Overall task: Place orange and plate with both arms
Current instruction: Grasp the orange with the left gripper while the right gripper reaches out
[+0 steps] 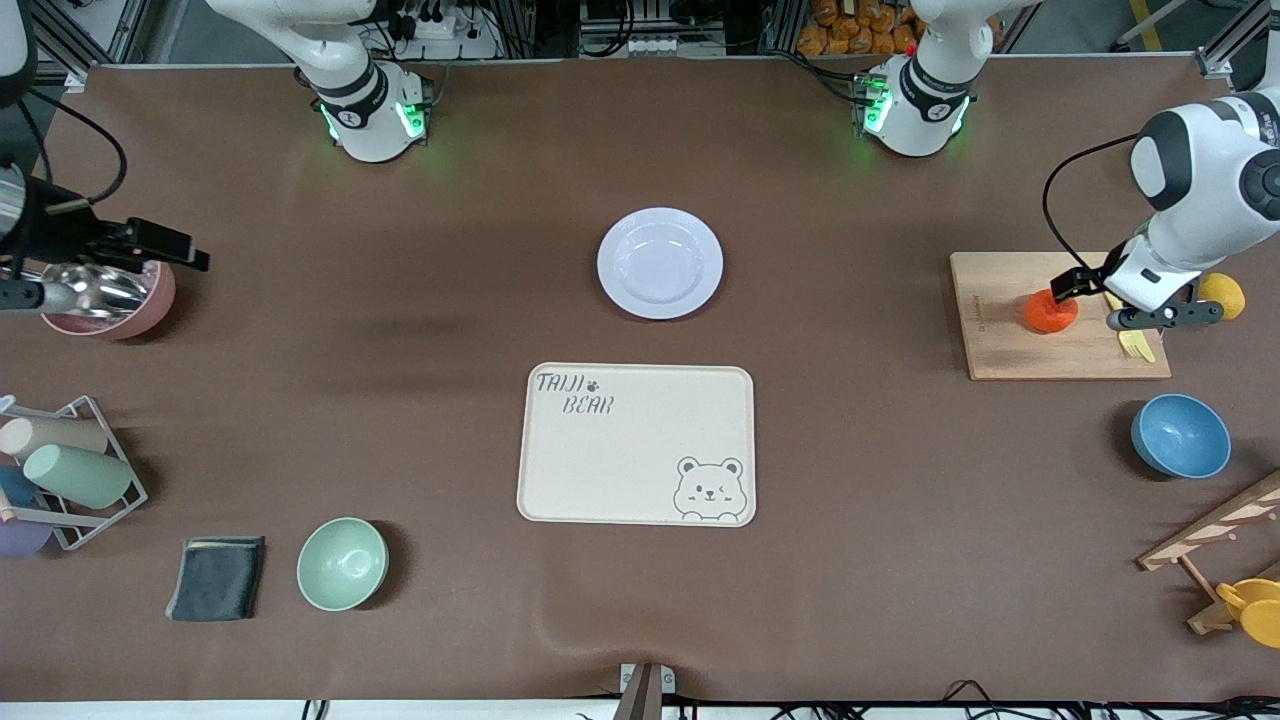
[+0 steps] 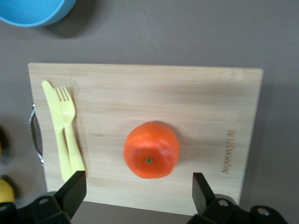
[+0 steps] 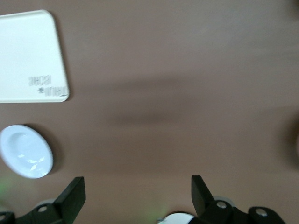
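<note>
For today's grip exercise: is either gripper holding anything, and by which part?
Nothing is held. The left gripper, open, hangs over the small round orange on the wooden board; the right gripper is open over bare table.

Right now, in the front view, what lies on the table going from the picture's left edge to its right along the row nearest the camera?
Dark cloth → green bowl → wooden rack with yellow cups.

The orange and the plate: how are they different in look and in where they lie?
The orange is small, round and bright orange-red; the plate is wide, flat and pale white. The orange lies on the wooden board toward the left arm's end of the table; the plate lies on the bare table near its middle, just farther from the front camera than the cream tray. No gripper holds either.
</note>
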